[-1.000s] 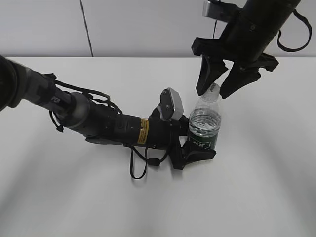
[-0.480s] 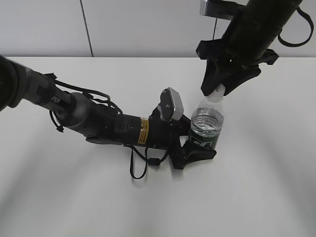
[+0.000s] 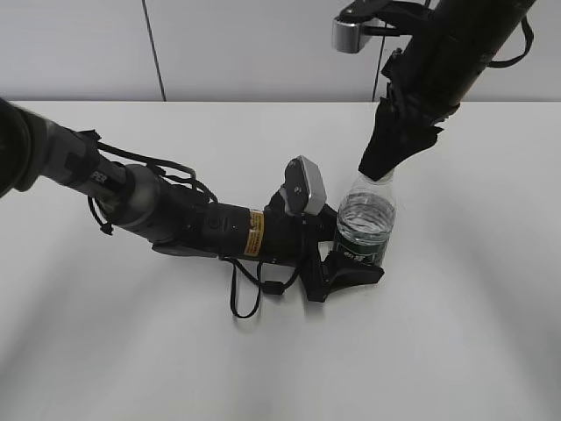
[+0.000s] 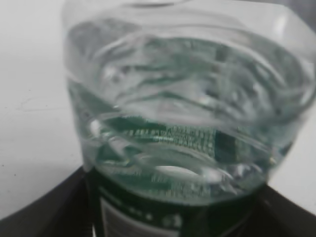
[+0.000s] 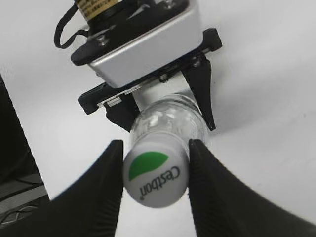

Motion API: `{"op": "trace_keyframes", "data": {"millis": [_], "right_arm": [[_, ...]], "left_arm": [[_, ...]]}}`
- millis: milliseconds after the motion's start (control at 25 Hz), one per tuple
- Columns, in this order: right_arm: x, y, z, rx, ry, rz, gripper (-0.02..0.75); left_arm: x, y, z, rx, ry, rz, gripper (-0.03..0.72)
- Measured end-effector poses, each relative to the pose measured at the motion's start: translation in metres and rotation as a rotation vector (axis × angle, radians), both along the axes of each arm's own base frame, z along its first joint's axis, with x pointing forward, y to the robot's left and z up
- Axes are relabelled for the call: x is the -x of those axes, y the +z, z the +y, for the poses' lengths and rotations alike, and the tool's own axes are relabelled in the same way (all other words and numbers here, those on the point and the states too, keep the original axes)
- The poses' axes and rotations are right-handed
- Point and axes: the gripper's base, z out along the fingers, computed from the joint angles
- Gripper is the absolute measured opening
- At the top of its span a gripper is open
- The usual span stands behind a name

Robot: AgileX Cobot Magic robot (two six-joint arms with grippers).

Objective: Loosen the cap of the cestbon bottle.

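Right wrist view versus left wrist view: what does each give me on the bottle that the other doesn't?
Only the right wrist view shows the cap from above, green mark and lettering up, with the right pincer closed on its sides, and the left pincer clamping the bottle lower down. Only the left wrist view shows the water-filled body close up, with the dark green label band and the left pincer's dark fingers at the bottom corners. Both share the cestbon bottle and the white table.

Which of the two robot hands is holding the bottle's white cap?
The right hand, from above: its fingers pinch the cap. The left hand holds the bottle lower.
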Motion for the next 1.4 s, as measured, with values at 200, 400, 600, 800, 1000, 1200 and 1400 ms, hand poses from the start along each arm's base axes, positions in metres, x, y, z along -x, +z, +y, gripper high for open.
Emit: {"op": "trace_keyframes", "data": {"millis": [200,400,600,800,1000,1200,1400], "right_arm": [[0.000,0.000,0.001,-0.012,0.036,-0.012,0.307],[0.001,0.002,0.003,-0.042,-0.021,0.023,0.543],[0.000,0.003,0.005,-0.068,-0.203,0.091,0.655],[0.000,0.020,0.003,-0.122,-0.560,0.151,0.661],[0.002,0.022,0.001,-0.120,-0.847,0.276,0.652],[0.002,0.011,0.001,-0.068,-0.872,0.347,0.617],[0.000,0.002,0.002,-0.045,-0.871,0.366,0.580]], "left_arm": [[0.000,0.000,0.000,0.000,0.000,0.000,0.543],[0.000,0.000,0.000,0.000,0.003,0.008,0.543],[0.000,0.000,0.000,0.000,0.004,0.010,0.543],[0.000,0.000,0.000,0.000,0.005,0.011,0.543],[0.000,0.000,0.000,0.000,0.005,0.011,0.543],[0.000,0.000,0.000,-0.001,0.005,0.011,0.543],[0.000,0.000,0.000,0.000,0.005,0.011,0.543]]}}
